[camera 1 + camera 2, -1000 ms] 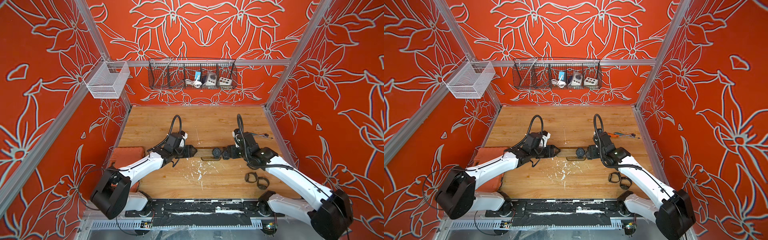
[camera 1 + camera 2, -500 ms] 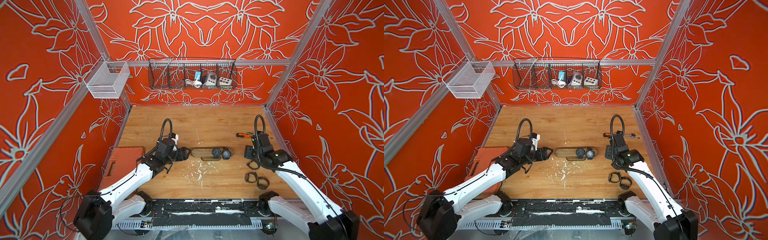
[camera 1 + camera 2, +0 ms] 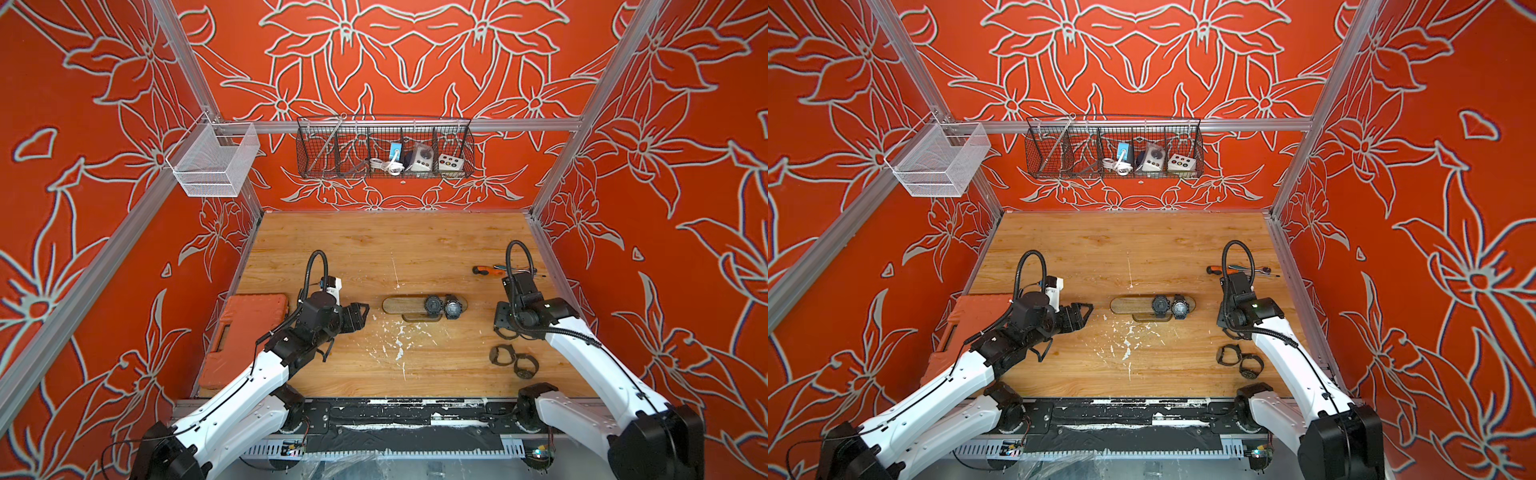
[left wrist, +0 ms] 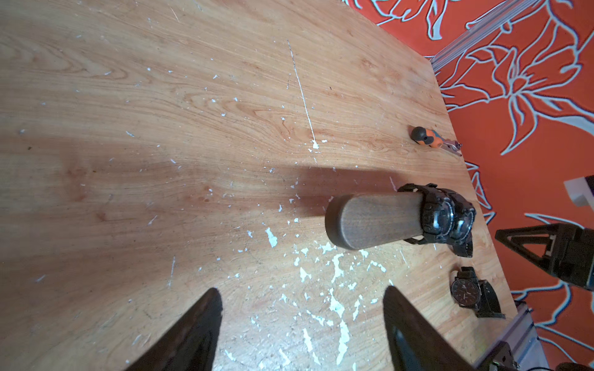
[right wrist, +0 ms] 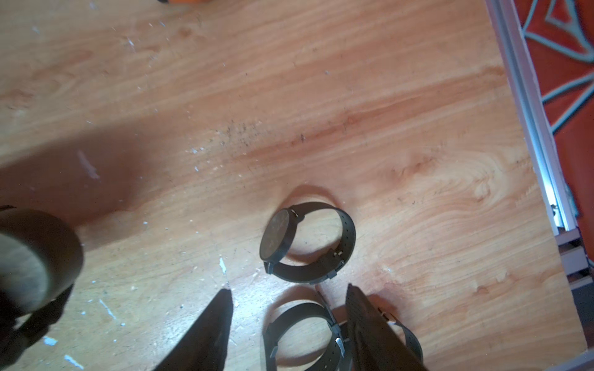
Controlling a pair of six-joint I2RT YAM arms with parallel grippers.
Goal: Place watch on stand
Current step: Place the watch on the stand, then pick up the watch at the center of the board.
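The stand (image 3: 401, 305) is a dark-brown wooden bar lying across the middle of the table, shown in both top views (image 3: 1129, 305). Two black watches (image 3: 433, 305) (image 3: 454, 308) are strapped round its right half. My left gripper (image 3: 360, 316) hangs open just left of the bar's free end (image 4: 369, 221), with nothing between its fingers (image 4: 205, 321). My right gripper (image 5: 288, 290) stands open, low over three loose black watches (image 3: 501, 355) (image 3: 525, 368) at the front right. One strap loop (image 5: 299, 327) lies between its fingertips; another loose watch (image 5: 305, 244) lies just beyond.
An orange tool case (image 3: 245, 332) lies at the left edge beside my left arm. An orange-handled screwdriver (image 3: 492, 271) lies behind my right wrist. On the back wall hangs a dark wire basket (image 3: 384, 149), and on the left wall a white mesh basket (image 3: 216, 160).
Both grippers have drawn away from the stand, the left one leftward, the right one to the right and forward over the loose watches. The left jaws have widened and the right ones narrowed a little.
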